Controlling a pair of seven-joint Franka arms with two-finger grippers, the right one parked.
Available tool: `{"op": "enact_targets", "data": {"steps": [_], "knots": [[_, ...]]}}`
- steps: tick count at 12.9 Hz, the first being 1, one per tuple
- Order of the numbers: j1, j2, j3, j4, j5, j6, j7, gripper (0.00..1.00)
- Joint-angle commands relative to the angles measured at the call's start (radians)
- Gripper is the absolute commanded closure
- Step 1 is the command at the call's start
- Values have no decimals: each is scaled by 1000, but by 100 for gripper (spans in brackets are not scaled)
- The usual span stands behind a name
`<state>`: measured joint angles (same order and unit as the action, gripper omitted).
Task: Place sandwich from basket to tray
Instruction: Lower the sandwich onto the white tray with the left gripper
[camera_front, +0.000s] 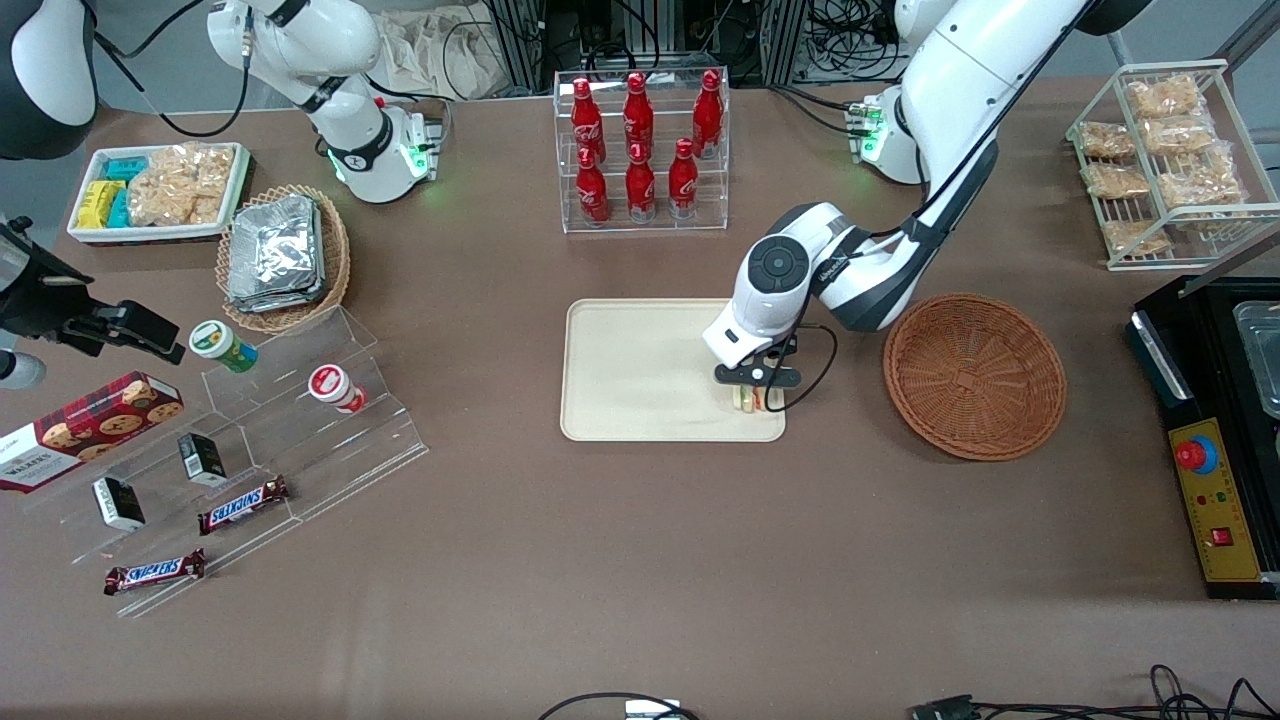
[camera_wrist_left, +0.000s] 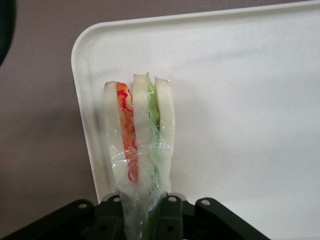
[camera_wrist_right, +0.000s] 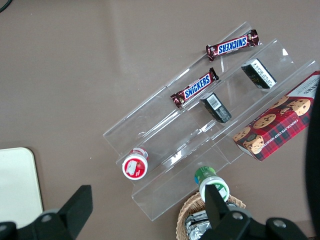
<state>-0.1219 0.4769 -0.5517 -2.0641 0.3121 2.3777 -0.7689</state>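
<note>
Holding the sandwich (camera_wrist_left: 139, 145) pinched by one end, the gripper (camera_front: 757, 395) hangs low over the tray (camera_front: 640, 370), at the corner nearest the front camera on the basket's side. The fingers (camera_wrist_left: 111, 212) are closed tight on the wrap and bread, with the wedge sticking out from them, its layers on edge: red filling in one seam, green in the other. The basket (camera_front: 974, 375) sits just beside the tray toward the working arm's end and looks empty, so the carry seems nearly done and only the release remains.

The main risk is position. In the wrist view the sandwich hangs over the tray's floor but close to the rounded corner and its low rim. If the jaws open here, it could land partly on the rim and tip off onto the table (camera_front: 640, 560). Shifting a little toward the tray's middle first would remove that risk.

A second risk is height. I cannot tell whether the wedge touches the tray yet. Dropped from above, a narrow wedge standing on edge would probably topple, and it might slide on the smooth surface toward the rim.

A third is the wrap. The clear film is bunched between the fingers and may cling to a pad as they open, dragging the sandwich along when the arm lifts.
</note>
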Motion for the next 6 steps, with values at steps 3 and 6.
{"op": "enact_targets", "data": {"steps": [3,6], "knots": [[5,0,-4,9,15,0,-75,0],[5,-9,-5,10,13,-17,-75,0]]}}
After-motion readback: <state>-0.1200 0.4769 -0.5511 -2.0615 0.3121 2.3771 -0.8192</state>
